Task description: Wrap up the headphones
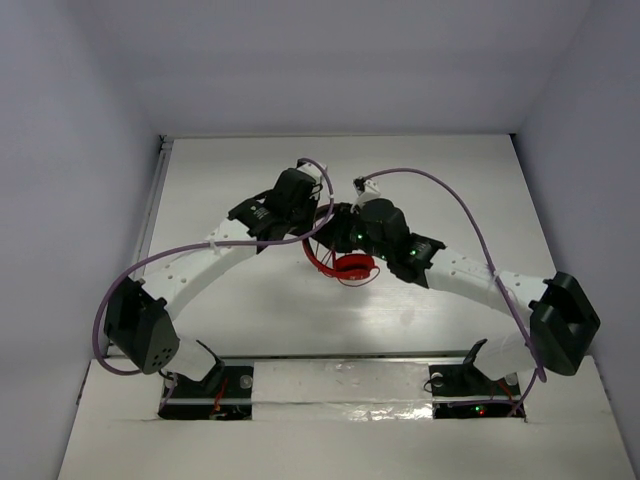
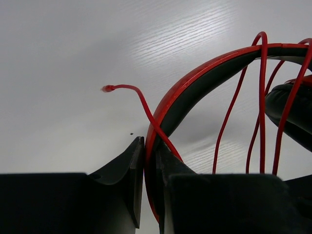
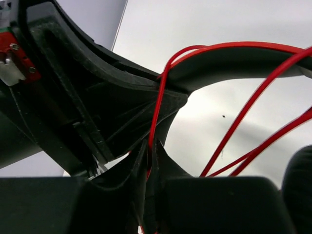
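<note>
I see the red over-ear headphones with round cups (image 1: 352, 266) at the centre of the top view, between both arms. My left gripper (image 2: 145, 146) is clamped on the black-and-red padded headband (image 2: 209, 75). My right gripper (image 3: 150, 148) is pinched together on the thin red cable (image 3: 157, 109), whose loops cross the headband.

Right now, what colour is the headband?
Black inside, red along the outer edge of the headband; left wrist view shows it best.
</note>
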